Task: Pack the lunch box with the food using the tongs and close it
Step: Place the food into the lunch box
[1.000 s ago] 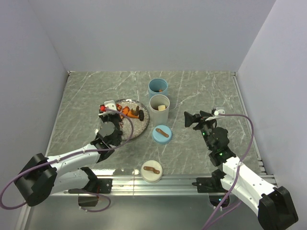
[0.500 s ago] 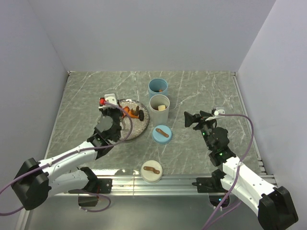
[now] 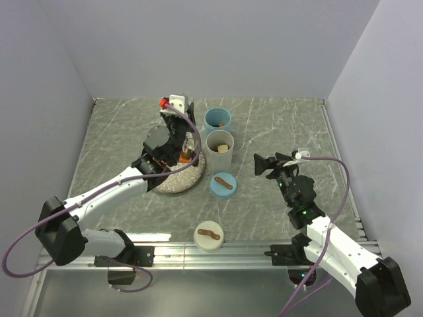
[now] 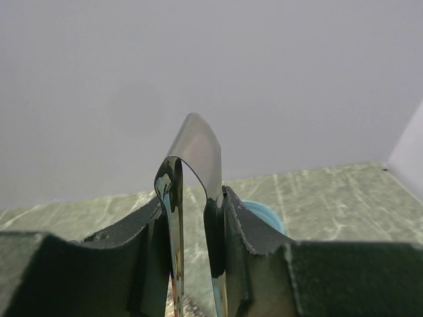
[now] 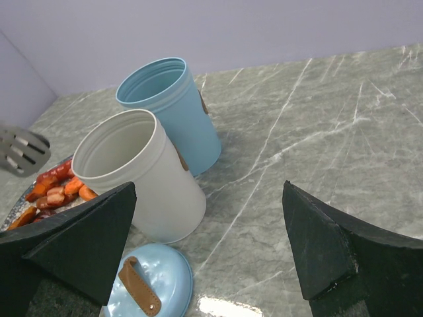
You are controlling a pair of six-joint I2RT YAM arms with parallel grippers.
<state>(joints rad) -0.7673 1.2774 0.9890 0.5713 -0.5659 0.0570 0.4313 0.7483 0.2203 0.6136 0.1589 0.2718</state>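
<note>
- Your left arm and right arm both have white shells on the long links and chunky black joints.
- You've got a purple cable looping off each one.
- There are tiny green lights on your right one.
- Your left wrist has a white block with a red tab.
- Your right fingers are grainy matte black wedges, and your left fingers are dark with ragged edges.
</note>
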